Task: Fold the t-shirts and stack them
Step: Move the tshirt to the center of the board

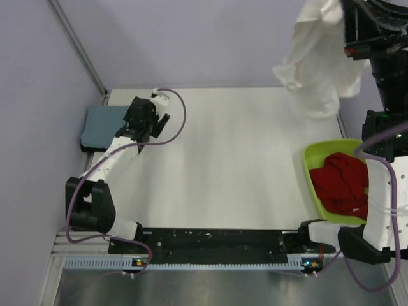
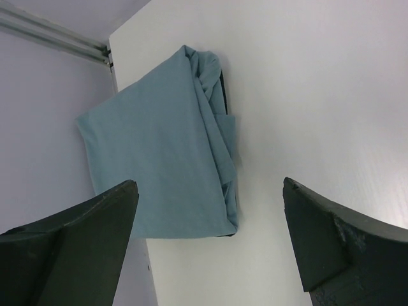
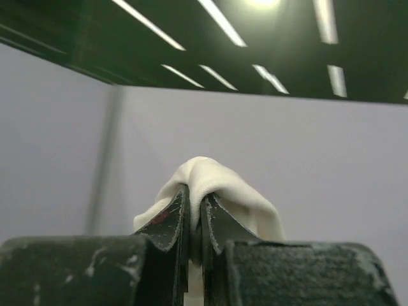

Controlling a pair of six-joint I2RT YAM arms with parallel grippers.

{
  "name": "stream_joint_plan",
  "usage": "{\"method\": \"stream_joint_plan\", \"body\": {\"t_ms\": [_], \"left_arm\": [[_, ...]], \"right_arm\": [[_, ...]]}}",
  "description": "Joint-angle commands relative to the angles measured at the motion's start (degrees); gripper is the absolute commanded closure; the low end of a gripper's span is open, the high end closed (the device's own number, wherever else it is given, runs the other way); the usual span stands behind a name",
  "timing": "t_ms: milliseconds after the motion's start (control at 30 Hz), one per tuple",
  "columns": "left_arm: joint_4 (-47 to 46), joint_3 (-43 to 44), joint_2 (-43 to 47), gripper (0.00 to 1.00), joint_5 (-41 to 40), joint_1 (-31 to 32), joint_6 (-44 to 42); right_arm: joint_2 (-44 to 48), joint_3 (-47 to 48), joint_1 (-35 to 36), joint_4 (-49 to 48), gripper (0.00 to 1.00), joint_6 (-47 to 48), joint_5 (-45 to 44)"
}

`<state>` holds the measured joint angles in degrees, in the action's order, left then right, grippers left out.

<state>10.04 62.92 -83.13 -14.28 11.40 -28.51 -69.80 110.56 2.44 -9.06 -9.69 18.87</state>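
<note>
White t-shirt (image 1: 319, 64) hanging bunched high beyond bin (image 1: 312, 162), long axis running vertical; blue-grey t-shirt (image 1: 102, 124) lying folded far left of bin; right gripper (image 3: 196, 194) pinching tight on hanging cloth's top; left gripper (image 2: 209, 191) gaping wide, empty, hovering beside blue-grey t-shirt.

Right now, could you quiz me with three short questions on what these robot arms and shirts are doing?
1. True or false: the left pincer is shut on the blue-grey shirt.
2. What does the right pincer hold? A) the white shirt B) a black shirt C) nothing
3. Fill in: the red cloth lies in the lime-green ____.
Key: 1 false, it is open; 2 A; 3 bin.
</note>
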Motion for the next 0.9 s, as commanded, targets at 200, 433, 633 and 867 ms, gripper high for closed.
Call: {"method": "stream_joint_plan", "body": {"t_ms": [200, 433, 633, 867], "left_arm": [[0.15, 7.83, -4.23, 0.01, -7.16, -7.43, 3.02], [1.21, 10.21, -4.32, 0.01, -6.02, -14.03, 2.94], [1.47, 7.05, -2.21, 0.01, -1.29, -14.03, 0.48], [3.57, 3.62, 0.60, 0.02, 12.15, -12.63, -1.63]], "right_arm": [[-10.71, 1.43, 19.71, -19.06, 1.00, -18.87, 32.72], [-10.27, -16.59, 19.62, -5.58, 1.00, -7.30, 24.58], [-10.97, -29.95, 13.84, 3.97, 1.00, 5.48, 13.03], [-33.42, -14.47, 9.60, 10.78, 1.00, 9.34, -7.04]]}}
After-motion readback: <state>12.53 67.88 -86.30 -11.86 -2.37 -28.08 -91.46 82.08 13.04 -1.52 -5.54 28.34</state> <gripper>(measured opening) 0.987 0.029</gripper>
